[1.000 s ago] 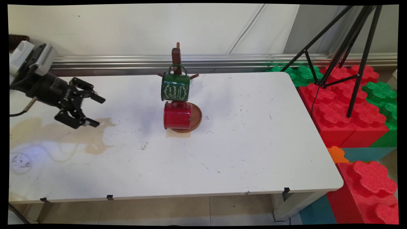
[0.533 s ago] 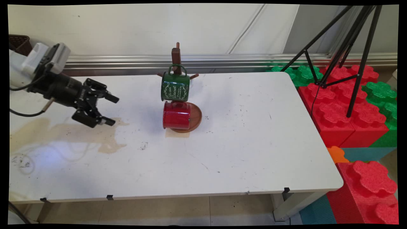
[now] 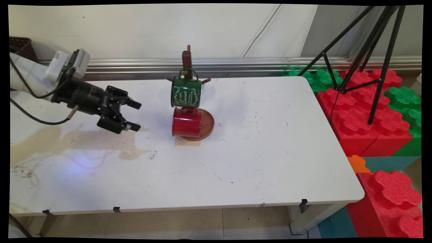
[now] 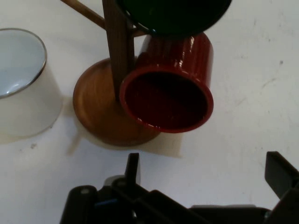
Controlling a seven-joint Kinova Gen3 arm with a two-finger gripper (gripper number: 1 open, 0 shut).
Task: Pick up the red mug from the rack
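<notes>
With its two fingers spread wide and nothing between them, the black gripper (image 3: 132,115) hovers above the white table (image 3: 256,158), just left of a red mug (image 3: 187,122) hanging on its side low on a wooden mug stand (image 3: 187,60). A green mug (image 3: 186,91) hangs directly above it. Seen from the hand, a white cup (image 4: 23,84) stands beside the stand's round base.

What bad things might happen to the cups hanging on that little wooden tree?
The open gripper points at the red mug, which hangs low on the wooden mug tree. A bump there might knock it off its peg. The green mug hangs right above, so a jaw could clip it too. A hard push might tip the whole tree, since only its round base rests on the table.
</notes>
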